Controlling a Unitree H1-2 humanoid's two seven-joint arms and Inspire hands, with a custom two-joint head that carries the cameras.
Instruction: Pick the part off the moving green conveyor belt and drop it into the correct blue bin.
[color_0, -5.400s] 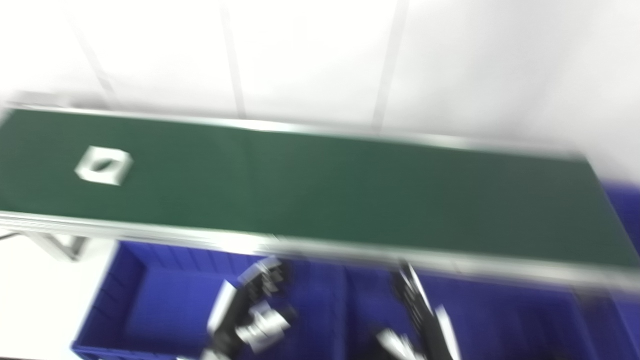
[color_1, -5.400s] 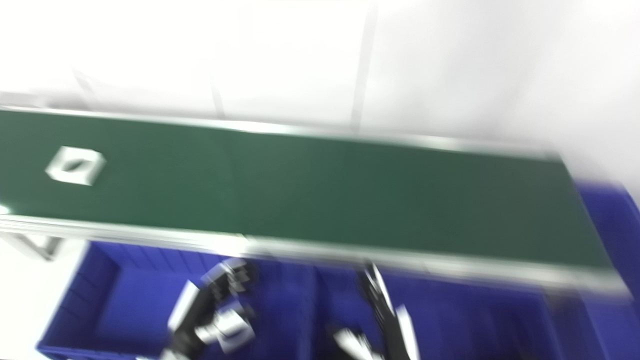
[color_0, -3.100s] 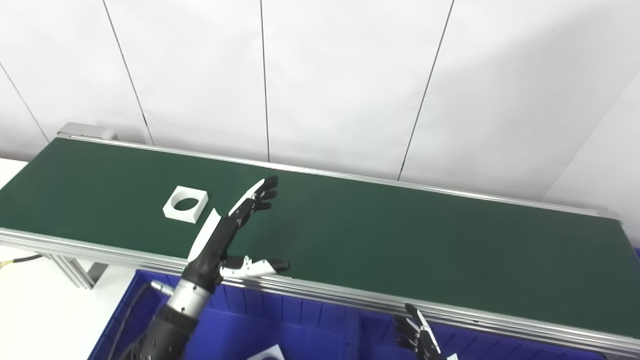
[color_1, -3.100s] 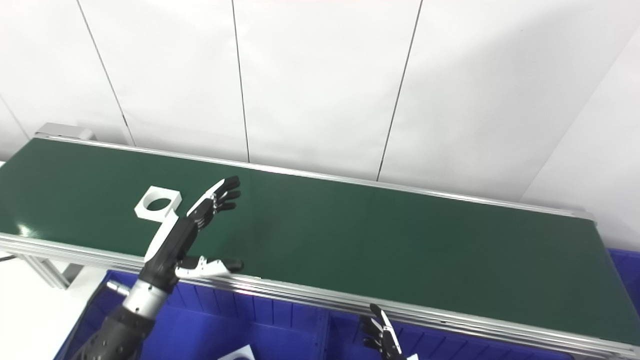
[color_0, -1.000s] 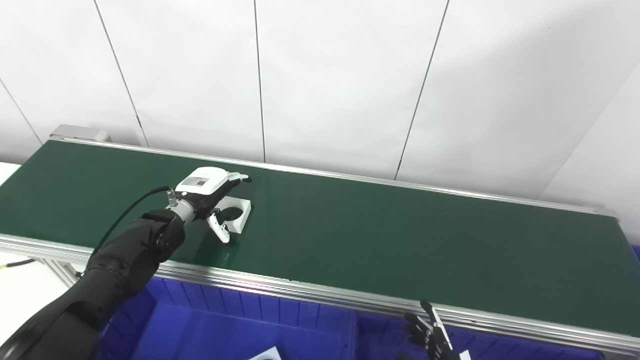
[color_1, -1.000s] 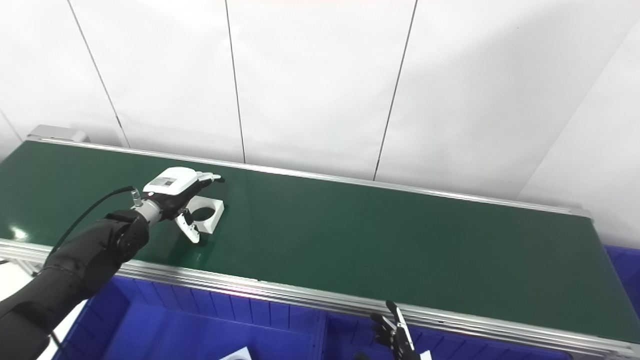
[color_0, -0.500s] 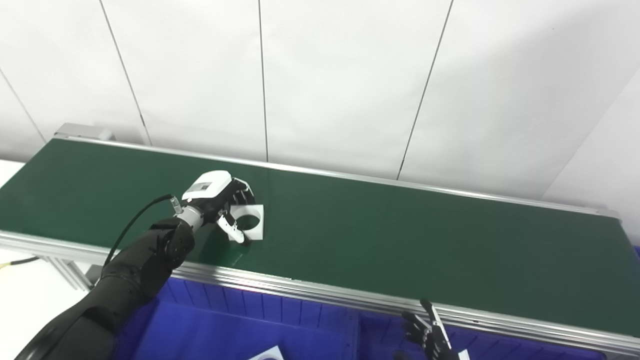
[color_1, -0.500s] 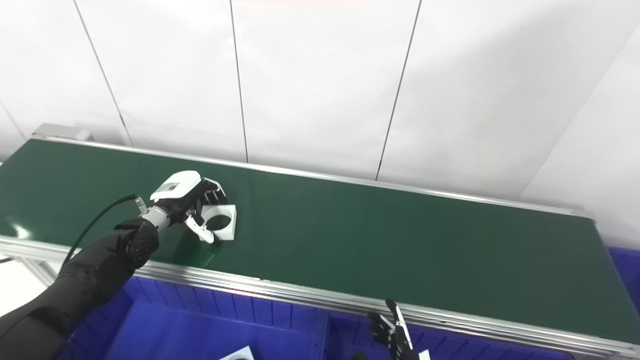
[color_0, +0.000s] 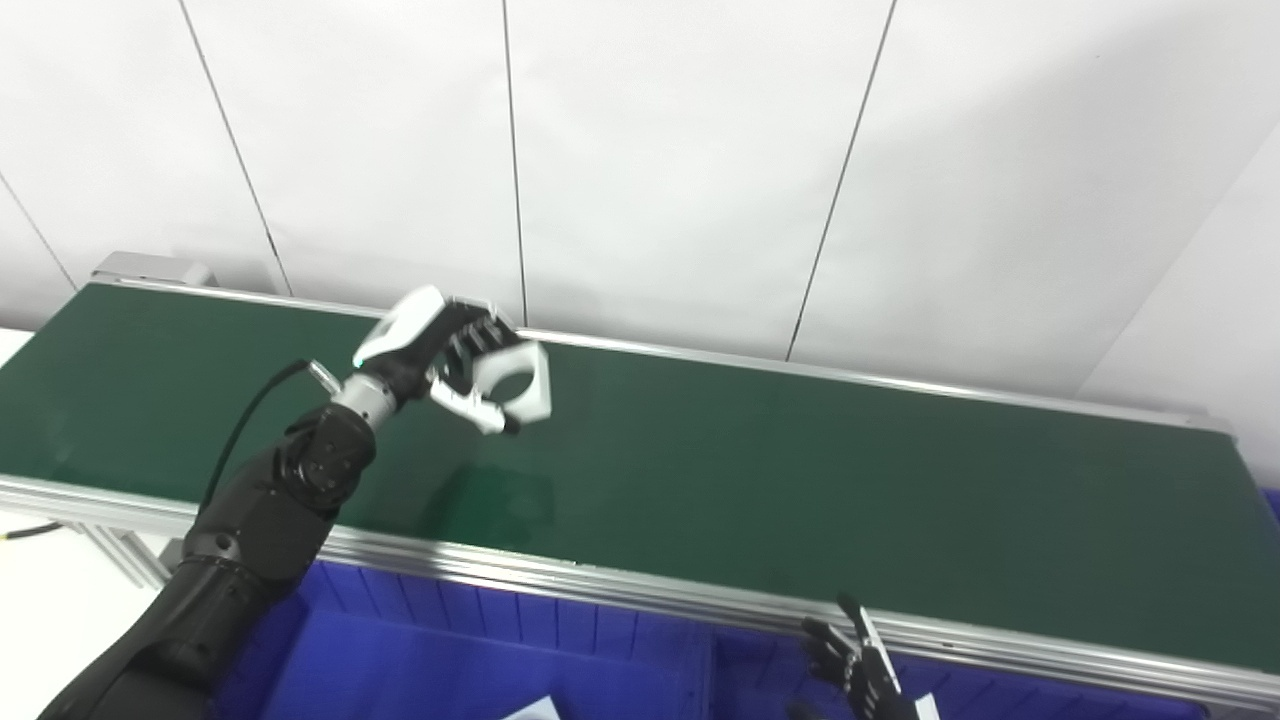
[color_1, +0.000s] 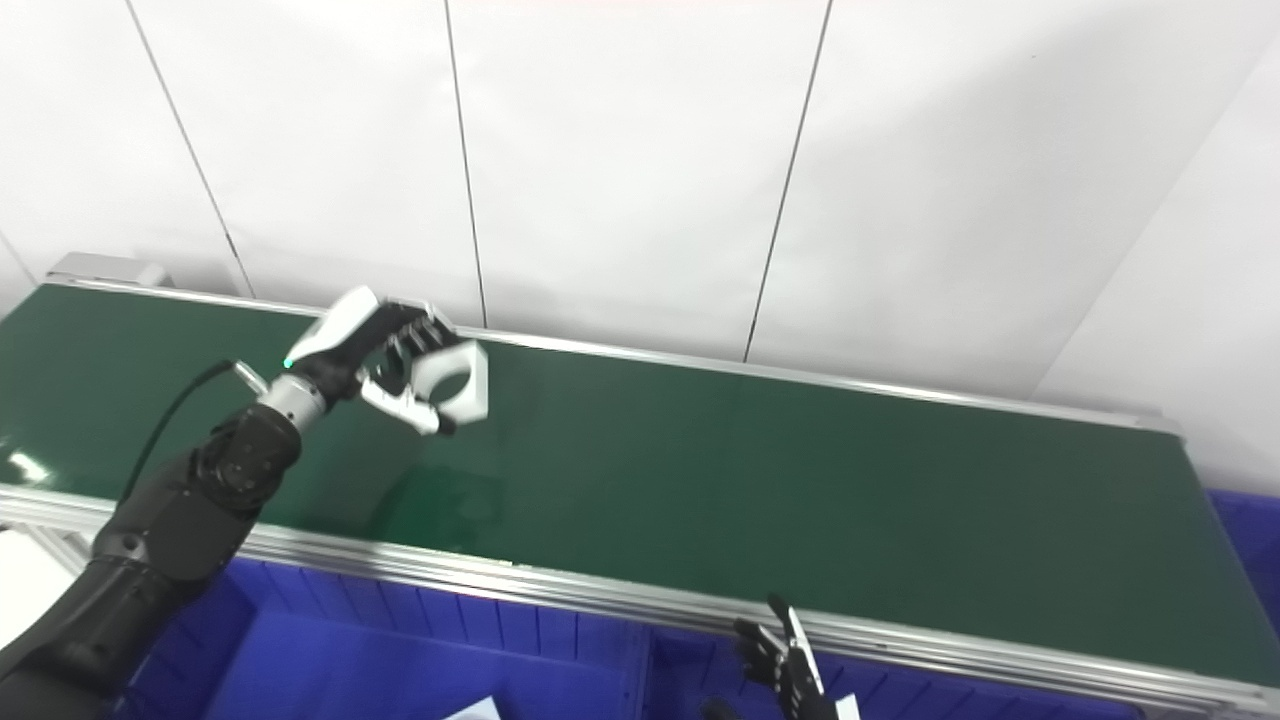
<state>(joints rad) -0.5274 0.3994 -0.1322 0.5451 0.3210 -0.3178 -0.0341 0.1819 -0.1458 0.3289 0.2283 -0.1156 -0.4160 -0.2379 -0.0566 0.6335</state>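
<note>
My left hand (color_0: 440, 350) is shut on the white square part with a round hole (color_0: 518, 378) and holds it in the air above the green conveyor belt (color_0: 800, 480); the part also shows in the right eye view (color_1: 458, 382). My right hand (color_0: 860, 672) is low at the bottom edge, in front of the belt's near rail and above the blue bin (color_0: 500, 640), with fingers spread and holding nothing.
Blue bins run below the belt's near rail (color_0: 640, 590). A white part (color_0: 530, 708) lies in the left bin at the bottom edge. White wall panels stand behind the belt. A blue bin corner (color_1: 1245, 530) shows at the far right.
My left hand has closed on the white part and lifted it off the belt, up and slightly to the right. The right hand has hardly moved.
</note>
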